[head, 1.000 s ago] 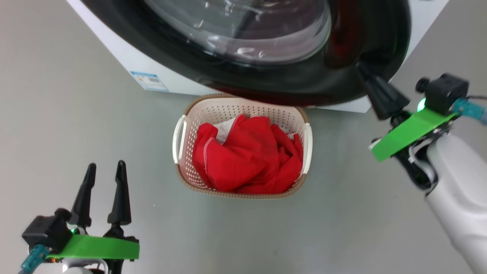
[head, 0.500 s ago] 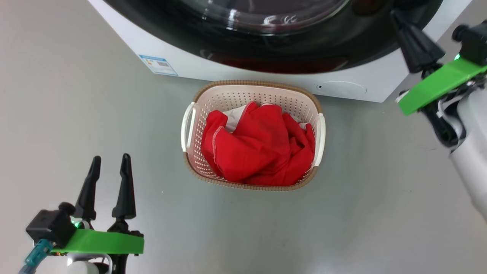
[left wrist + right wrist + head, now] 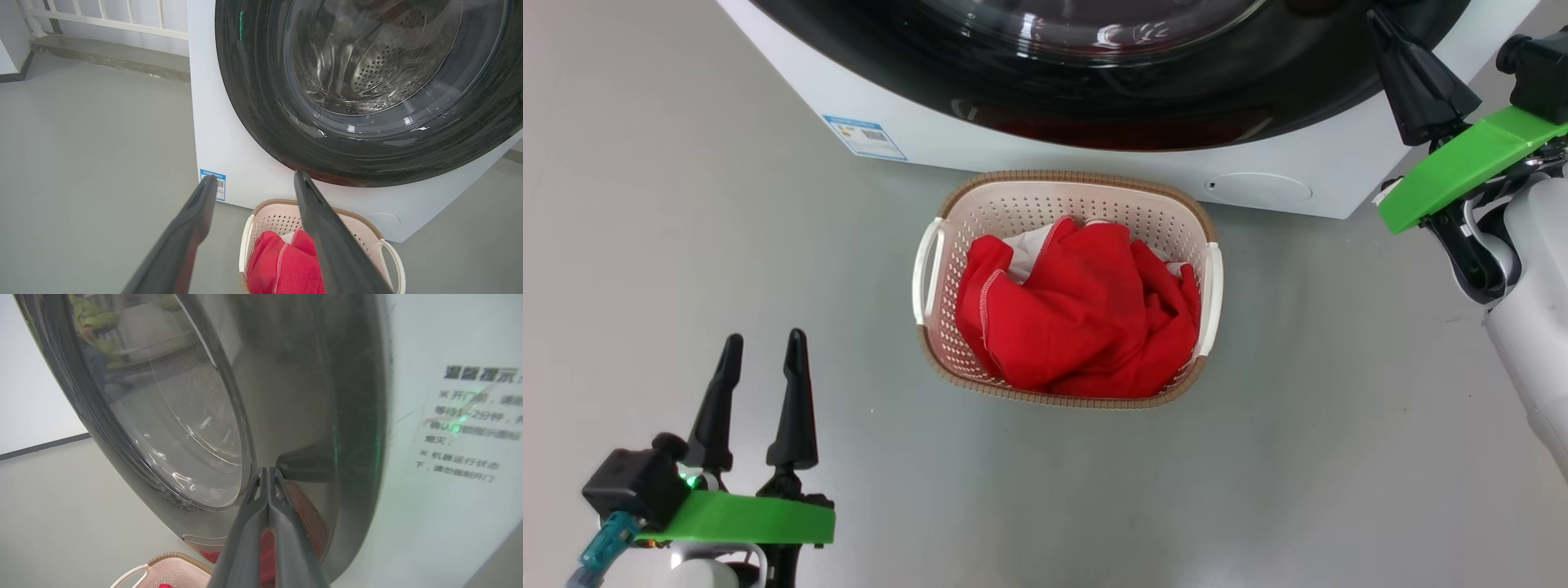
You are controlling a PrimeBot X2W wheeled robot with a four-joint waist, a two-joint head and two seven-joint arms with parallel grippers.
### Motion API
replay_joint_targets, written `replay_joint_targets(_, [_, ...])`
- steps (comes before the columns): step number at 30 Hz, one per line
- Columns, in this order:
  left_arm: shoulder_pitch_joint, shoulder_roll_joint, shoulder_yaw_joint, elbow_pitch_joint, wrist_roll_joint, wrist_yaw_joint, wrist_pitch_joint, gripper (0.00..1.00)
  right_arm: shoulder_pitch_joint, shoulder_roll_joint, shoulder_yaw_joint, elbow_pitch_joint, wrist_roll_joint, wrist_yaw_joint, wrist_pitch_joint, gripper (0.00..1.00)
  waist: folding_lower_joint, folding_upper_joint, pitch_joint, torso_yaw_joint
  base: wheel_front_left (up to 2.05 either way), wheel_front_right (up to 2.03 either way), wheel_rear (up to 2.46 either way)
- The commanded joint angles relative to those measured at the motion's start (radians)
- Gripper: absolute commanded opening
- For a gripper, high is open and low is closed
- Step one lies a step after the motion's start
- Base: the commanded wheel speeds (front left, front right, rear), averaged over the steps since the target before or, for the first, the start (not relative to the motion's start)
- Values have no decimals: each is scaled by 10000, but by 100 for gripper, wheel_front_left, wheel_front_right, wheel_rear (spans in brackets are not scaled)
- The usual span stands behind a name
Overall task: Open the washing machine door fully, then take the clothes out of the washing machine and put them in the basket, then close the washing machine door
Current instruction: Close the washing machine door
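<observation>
Blurred notice (image 3: 470, 424) on washing machine (image 3: 408, 539)

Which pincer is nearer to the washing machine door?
Right. The right pincer, shut, has its tips against the door; the left pincer is open, back beside the basket.

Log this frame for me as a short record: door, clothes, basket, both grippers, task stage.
washing machine door: looks shut, flush on the washing machine
clothes: red, heaped in the basket
basket: on the floor before the machine
left gripper: open, empty, over the floor left of basket
right gripper: shut, empty, tips at the door's black ring
stage: all steps look done
</observation>
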Motion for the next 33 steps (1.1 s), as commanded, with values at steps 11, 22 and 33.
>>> replay_joint_targets(11, [-197,251,307,-119,90,-28,-80,100,177,-29,36,-152,-127,-84,-48,0,0,0,-223,-123,0,0,0])
replay_joint_targets(22, [28,378,368,-51,123,-28,-80,100,804,77,395,-412,-67,-84,-48,100,0,0,-950,-407,0,0,0])
replay_joint_targets(33, [333,523,508,-83,206,-28,-80,100,1863,289,49,-1152,-190,-84,-48,100,0,0,-1728,-906,0,0,0])
